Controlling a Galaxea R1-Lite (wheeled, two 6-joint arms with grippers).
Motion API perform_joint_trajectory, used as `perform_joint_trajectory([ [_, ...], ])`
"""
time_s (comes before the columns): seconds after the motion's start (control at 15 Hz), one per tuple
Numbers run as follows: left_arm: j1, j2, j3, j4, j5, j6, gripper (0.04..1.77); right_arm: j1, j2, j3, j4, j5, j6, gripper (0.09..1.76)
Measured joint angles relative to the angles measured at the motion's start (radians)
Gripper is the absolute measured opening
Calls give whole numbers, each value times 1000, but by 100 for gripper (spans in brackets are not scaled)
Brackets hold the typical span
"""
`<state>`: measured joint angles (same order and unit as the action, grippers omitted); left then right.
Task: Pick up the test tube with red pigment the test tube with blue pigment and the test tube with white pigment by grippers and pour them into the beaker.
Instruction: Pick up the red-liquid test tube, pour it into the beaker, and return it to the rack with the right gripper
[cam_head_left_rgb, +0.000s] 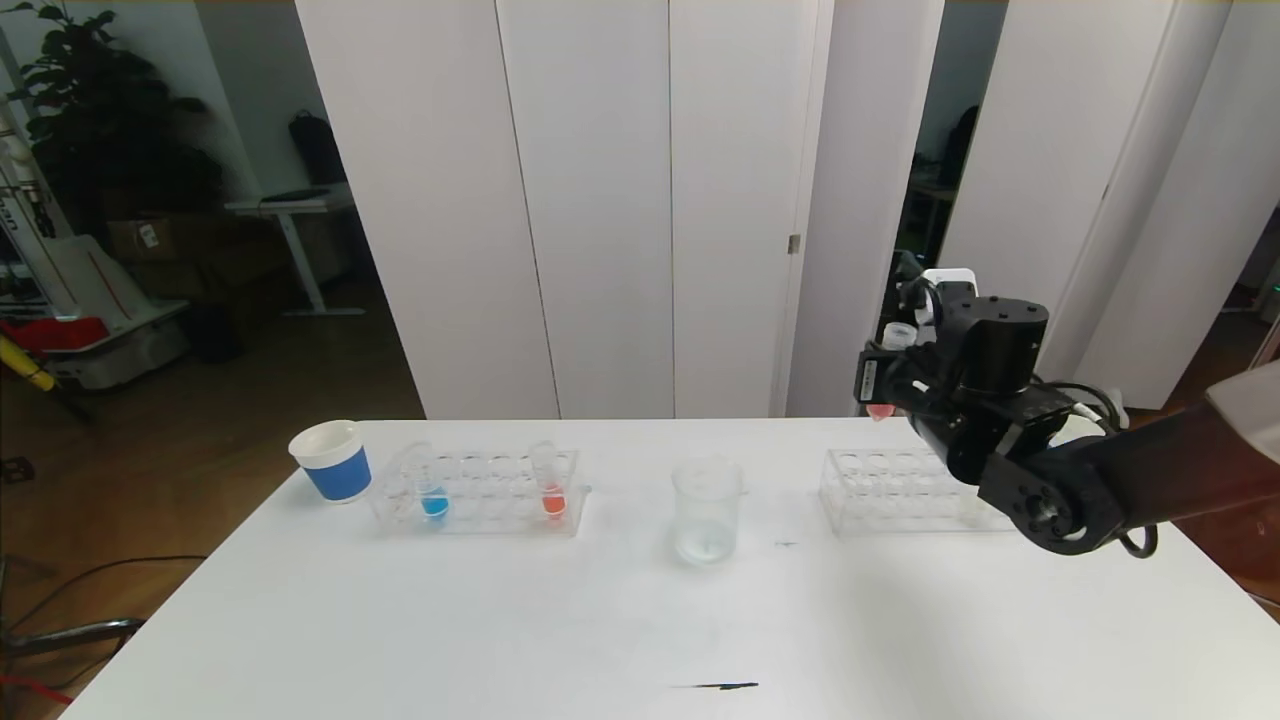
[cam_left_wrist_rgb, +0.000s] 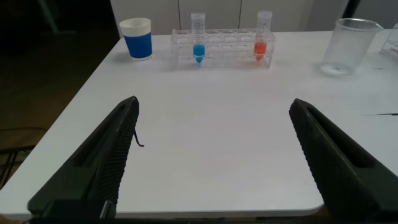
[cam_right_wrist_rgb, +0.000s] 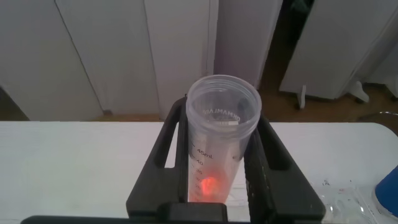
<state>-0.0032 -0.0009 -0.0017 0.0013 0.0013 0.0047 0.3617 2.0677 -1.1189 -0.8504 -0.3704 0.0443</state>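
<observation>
The right gripper (cam_head_left_rgb: 885, 385) is up in the air above the far right part of the white bench (cam_head_left_rgb: 640, 620), over the left end of a clear rack (cam_head_left_rgb: 900, 490). Its jaws are clenched on a red tube (cam_right_wrist_rgb: 217, 143), one on each side. In the right wrist view the tube's open mouth faces the camera, and a bit of orange-red stuff sits down in its tip. In the head view only the clear top and the pink tip poke out (the rest hides behind the black arm).

The beaker (cam_head_left_rgb: 707, 510) stands upright near the middle of the bench, off to the left of that gripper and lower down. White bench shows all around it. A small dark mark (cam_head_left_rgb: 786, 544) lies just to its right, and a longer dark streak (cam_head_left_rgb: 715, 686) lies near the front edge.

Farther left is a second clear rack (cam_head_left_rgb: 480, 492). The blue tube (cam_head_left_rgb: 433, 495) stands upright near its left end, and another red tube (cam_head_left_rgb: 552, 490) stands near its right end. A paper cup (cam_head_left_rgb: 330, 460) with a blue band sits just left of this rack, close to the far left corner.

The left gripper (cam_left_wrist_rgb: 211, 162) hangs low by the bench's near left side, its jaws released and spread wide over bare bench. The front half of the bench is open room.
</observation>
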Motion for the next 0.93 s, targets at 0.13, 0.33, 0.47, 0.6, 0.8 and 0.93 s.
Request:
perform_joint_trajectory([
  [0.13, 0, 0, 0, 0, 0, 0, 173, -15, -23, -59, 94, 83, 19, 58],
  [0.33, 0, 0, 0, 0, 0, 0, 173, -33, -41, -147, 224, 181, 29, 58],
  [0.47, 0, 0, 0, 0, 0, 0, 173, -34, -41, -194, 267, 280, 26, 58],
  [0.6, 0, 0, 0, 0, 0, 0, 173, -35, -26, -231, 276, 392, 9, 58],
  [0.8, 0, 0, 0, 0, 0, 0, 173, -37, 12, -265, 263, 518, -51, 58],
  [0.93, 0, 0, 0, 0, 0, 0, 173, -38, 33, -277, 240, 630, -55, 58],
])
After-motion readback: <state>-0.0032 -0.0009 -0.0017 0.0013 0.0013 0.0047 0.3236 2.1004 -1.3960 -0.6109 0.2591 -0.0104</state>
